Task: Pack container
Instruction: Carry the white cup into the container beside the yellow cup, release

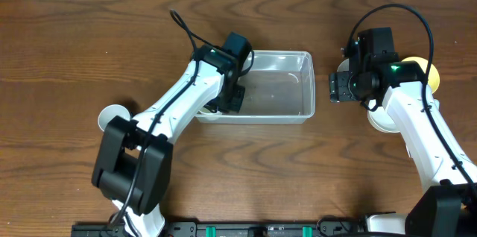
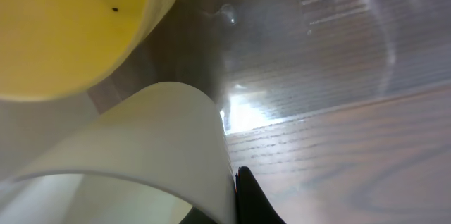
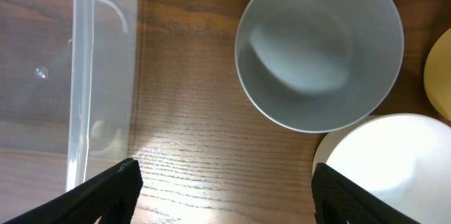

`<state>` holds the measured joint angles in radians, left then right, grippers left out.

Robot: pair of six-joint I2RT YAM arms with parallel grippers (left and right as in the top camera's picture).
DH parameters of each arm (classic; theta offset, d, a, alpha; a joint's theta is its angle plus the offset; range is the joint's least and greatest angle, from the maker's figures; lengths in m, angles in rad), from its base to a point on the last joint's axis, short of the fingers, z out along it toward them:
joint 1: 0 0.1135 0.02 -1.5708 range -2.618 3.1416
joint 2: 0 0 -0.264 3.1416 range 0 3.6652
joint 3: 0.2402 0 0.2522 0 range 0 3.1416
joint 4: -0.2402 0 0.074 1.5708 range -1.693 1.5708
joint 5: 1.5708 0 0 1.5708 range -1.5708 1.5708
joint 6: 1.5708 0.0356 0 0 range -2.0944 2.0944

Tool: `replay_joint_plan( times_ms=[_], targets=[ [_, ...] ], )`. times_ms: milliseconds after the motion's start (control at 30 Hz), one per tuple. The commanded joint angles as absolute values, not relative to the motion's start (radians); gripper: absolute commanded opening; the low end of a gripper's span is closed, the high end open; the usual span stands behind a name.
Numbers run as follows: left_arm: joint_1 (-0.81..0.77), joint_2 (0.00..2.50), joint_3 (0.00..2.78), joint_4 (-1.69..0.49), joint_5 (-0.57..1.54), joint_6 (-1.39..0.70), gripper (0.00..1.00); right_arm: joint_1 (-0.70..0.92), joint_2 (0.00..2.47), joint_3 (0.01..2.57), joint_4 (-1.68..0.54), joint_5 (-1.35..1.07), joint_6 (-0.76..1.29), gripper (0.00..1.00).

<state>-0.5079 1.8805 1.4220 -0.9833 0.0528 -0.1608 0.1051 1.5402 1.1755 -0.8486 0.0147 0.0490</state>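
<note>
Container (image 1: 283, 88) sits at frame center in the overhead view, long side horizontal. Left gripper (image 1: 232, 99) is down in its left end, fingers together. The left wrist view shows a white cup (image 2: 141, 153) against one finger and a yellow bowl (image 2: 70, 27) upper left; can't tell if the cup is pinched. Right gripper (image 3: 225, 171) is just right of the container, jaws apart, nothing between them.

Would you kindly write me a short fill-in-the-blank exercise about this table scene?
1. The right gripper has its jaws ____, with nothing between them.
2. In the right wrist view, the clear rectangular plastic container lies to the ____ of the round white cup.
3. In the left wrist view, the round bowl at top left is coloured ____.
Missing words: open; left; yellow.
</note>
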Motion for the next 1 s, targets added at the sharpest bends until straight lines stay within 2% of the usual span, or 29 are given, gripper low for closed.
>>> replay_joint_plan(
  times_ms=[0,100,167,200,400,533,733,800,967],
  targets=[
    [-0.507,1.901,1.415,-0.976,0.052,-0.151,0.07,0.098,1.543,1.193,-0.852,0.011,0.055,0.79],
    [-0.507,1.909,1.415,-0.967,0.052,-0.150,0.17,0.098,1.543,1.193,-0.855,0.011,0.055,0.79],
    [-0.507,1.910,1.415,-0.963,0.052,-0.151,0.28,0.098,1.543,1.193,-0.856,0.011,0.055,0.79],
    [-0.507,1.910,1.415,-0.963,0.052,-0.150,0.36,0.098,1.543,1.193,-0.857,0.011,0.054,0.79],
    [-0.507,1.900,1.418,-0.964,0.052,-0.150,0.39,0.098,1.543,1.193,-0.857,0.011,0.051,0.79],
    [-0.507,1.848,1.465,-1.007,0.046,-0.124,0.50,0.098,1.543,1.193,-0.857,0.027,0.051,0.80],
    [-0.494,1.651,1.534,-1.050,-0.130,-0.125,0.58,0.098,1.543,1.193,-0.850,0.035,0.051,0.81],
    [-0.462,1.568,1.537,-1.050,-0.150,-0.126,0.63,0.098,1.543,1.193,-0.849,0.035,0.051,0.81],
    [-0.263,1.422,1.535,-1.103,-0.150,-0.186,0.63,0.098,1.543,1.193,-0.850,0.034,0.051,0.82]
  ],
)
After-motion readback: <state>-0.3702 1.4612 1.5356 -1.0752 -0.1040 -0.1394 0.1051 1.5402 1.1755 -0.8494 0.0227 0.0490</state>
